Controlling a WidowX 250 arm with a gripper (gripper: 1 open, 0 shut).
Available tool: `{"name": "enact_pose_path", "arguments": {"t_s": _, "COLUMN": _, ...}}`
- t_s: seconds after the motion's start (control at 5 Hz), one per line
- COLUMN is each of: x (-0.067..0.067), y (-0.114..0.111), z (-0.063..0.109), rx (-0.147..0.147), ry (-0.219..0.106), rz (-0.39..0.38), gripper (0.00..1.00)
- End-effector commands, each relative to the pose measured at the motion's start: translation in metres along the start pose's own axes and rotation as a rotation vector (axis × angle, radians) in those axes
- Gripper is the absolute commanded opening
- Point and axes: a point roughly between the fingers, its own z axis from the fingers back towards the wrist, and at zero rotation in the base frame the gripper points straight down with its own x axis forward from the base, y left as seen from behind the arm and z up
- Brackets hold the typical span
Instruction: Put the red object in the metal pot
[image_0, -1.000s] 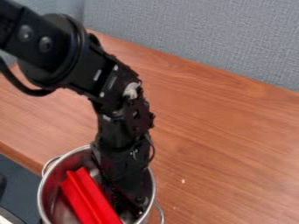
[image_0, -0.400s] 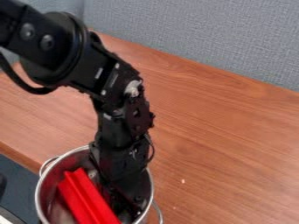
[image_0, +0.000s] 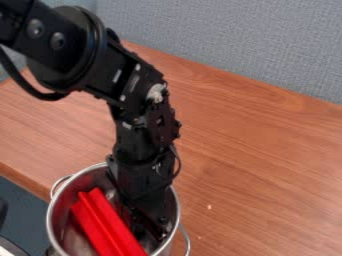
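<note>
The metal pot (image_0: 56, 197) stands at the bottom of the camera view, near the table's front edge, shiny with a rolled rim. The red object (image_0: 104, 228), a ridged flat block, lies slanted inside the pot on its left side. My black gripper (image_0: 150, 222) points straight down into the pot, right beside the red object. Its fingertips are sunk low in the pot and hard to make out. They look shut, and I cannot tell whether they touch the block.
The wooden table (image_0: 254, 140) stretches to the right and back of the pot. A grey wall (image_0: 241, 40) runs behind it. A dark edge (image_0: 11, 215) lies at the lower left, beside the pot.
The hand stays down in the pot. The arm's upper links have shifted slightly to the right. The red object lies where it was.
</note>
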Motion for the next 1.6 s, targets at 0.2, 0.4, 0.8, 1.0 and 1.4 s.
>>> {"name": "enact_pose_path", "arguments": {"t_s": 0.2, "x": 0.012, "y": 0.009, "z": 0.01, "rx": 0.012, "ry": -0.035, "rz": 0.024, "gripper": 1.0}}
{"name": "enact_pose_path", "arguments": {"t_s": 0.4, "x": 0.013, "y": 0.01, "z": 0.012, "rx": 0.012, "ry": -0.039, "rz": 0.029, "gripper": 0.0}}
{"name": "enact_pose_path", "arguments": {"t_s": 0.8, "x": 0.015, "y": 0.011, "z": 0.018, "rx": 0.01, "ry": -0.047, "rz": 0.035, "gripper": 0.0}}
{"name": "enact_pose_path", "arguments": {"t_s": 1.0, "x": 0.016, "y": 0.011, "z": 0.025, "rx": 0.012, "ry": -0.055, "rz": 0.039, "gripper": 0.0}}
{"name": "enact_pose_path", "arguments": {"t_s": 1.4, "x": 0.019, "y": 0.011, "z": 0.069, "rx": 0.046, "ry": -0.13, "rz": 0.045, "gripper": 0.0}}
